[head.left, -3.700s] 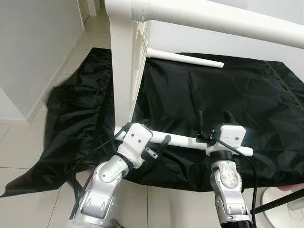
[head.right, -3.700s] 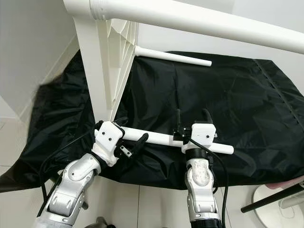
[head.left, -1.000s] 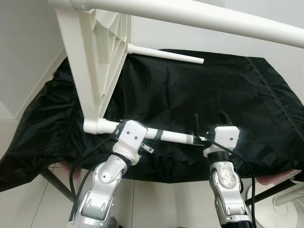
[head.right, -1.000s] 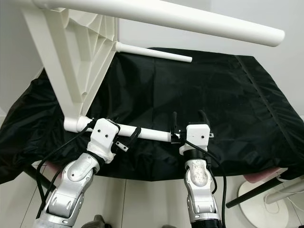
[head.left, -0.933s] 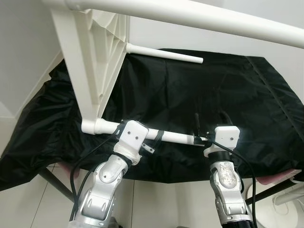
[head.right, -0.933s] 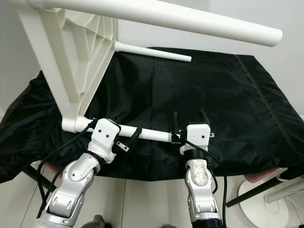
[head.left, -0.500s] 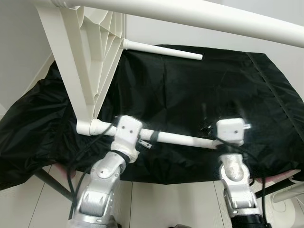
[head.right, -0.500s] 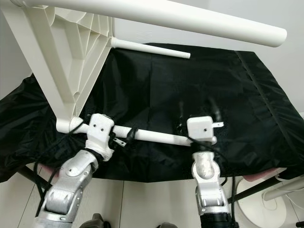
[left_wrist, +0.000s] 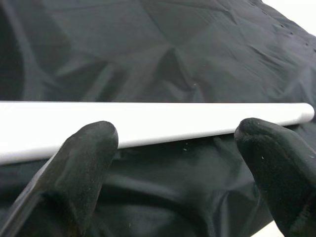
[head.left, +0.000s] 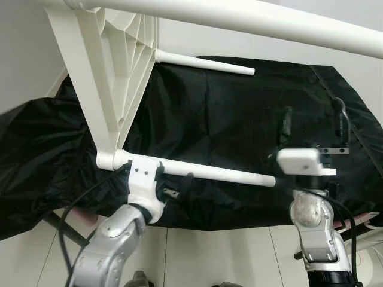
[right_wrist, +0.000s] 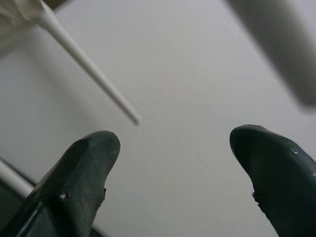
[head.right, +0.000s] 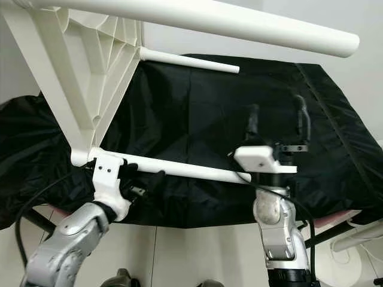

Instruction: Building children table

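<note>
A white children's table lies on its side on a black cloth (head.left: 239, 113). Its ribbed top (head.left: 114, 78) stands at the left and its legs point right. The near lower leg (head.left: 209, 172) hangs just above the cloth. My left gripper (head.right: 143, 176) is open near that leg's base, with its fingers just under and beside the leg. In the left wrist view the leg (left_wrist: 148, 123) crosses beyond the spread fingertips (left_wrist: 94, 143). My right gripper (head.left: 313, 119) is open, raised past the leg's free end, with its fingers pointing up and nothing between them.
The upper leg (head.left: 251, 18) runs overhead across the view, and a back leg (head.left: 203, 61) lies along the cloth's far edge. A white wall stands behind. Tiled floor (head.left: 221, 257) is below the cloth's near edge, and a dark stand leg (head.left: 60, 227) slants at the lower left.
My right gripper has come off the near leg's free end and risen up and to the right. My left gripper has slid toward the leg's base and dropped below it.
</note>
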You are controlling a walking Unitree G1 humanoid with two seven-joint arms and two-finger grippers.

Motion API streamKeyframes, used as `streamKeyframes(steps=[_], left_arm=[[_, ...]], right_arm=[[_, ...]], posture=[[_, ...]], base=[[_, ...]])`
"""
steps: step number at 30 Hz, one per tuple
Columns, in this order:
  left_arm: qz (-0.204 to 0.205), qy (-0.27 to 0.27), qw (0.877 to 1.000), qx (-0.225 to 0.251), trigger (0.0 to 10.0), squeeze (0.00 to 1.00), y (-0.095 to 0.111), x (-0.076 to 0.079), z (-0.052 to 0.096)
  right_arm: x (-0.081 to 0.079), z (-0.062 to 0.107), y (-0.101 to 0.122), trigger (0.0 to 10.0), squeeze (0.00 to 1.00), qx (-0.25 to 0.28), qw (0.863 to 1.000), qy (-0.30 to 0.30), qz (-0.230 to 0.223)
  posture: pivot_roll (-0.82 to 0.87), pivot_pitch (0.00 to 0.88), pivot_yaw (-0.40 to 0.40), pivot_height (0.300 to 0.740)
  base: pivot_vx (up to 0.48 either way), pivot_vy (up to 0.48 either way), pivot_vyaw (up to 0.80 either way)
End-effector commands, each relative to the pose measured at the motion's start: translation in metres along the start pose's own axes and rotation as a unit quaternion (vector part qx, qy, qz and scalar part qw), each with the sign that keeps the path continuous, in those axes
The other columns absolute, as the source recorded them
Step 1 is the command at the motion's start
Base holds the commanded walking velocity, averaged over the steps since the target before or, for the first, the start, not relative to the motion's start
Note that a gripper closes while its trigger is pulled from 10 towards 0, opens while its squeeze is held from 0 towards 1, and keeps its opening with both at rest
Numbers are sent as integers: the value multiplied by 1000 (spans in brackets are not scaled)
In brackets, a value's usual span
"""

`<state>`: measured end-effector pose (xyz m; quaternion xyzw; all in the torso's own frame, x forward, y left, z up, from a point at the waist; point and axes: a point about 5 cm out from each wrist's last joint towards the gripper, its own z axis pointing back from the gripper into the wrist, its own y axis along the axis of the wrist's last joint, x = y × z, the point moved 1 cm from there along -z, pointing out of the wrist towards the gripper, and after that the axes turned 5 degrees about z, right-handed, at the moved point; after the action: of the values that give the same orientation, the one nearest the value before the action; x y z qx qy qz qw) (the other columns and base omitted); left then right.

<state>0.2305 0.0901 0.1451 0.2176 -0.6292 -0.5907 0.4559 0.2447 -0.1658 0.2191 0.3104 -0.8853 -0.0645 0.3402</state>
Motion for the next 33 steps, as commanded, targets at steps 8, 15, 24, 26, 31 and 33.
streamKeyframes(steps=[8, 15, 24, 26, 31, 33], left_arm=[[9, -108, 994, -27, 10000, 0, 3, 12, 2], [10, -75, 997, -33, 10000, 0, 3, 6, -1], [9, -55, 998, -28, 10000, 0, 4, 3, -7], [10, -53, 998, -25, 10000, 0, 6, 3, -9], [12, -51, 998, -19, 10000, 0, 8, 4, -13], [13, -51, 998, -18, 10000, 0, 8, 4, -14]], right_arm=[[6, -9, 18, 10000, 0, 88, 994, -32, 55], [12, -23, 30, 10000, 0, 116, 990, -53, 54], [20, -38, 50, 10000, 0, 179, 981, -55, 42], [18, -45, 56, 10000, 0, 199, 979, -33, 29], [17, -63, 62, 10000, 0, 202, 979, 5, 24], [18, -68, 62, 10000, 0, 202, 979, 10, 25]], posture=[[45, 33, 10, 740], [51, 25, 7, 740], [44, 20, 7, 740], [35, 25, 4, 740], [30, 27, 3, 740], [22, 28, 4, 740]], base=[[0, 0, 0], [0, 0, 0], [0, 0, 0], [0, 0, 0], [0, 0, 0], [0, 0, 0]])
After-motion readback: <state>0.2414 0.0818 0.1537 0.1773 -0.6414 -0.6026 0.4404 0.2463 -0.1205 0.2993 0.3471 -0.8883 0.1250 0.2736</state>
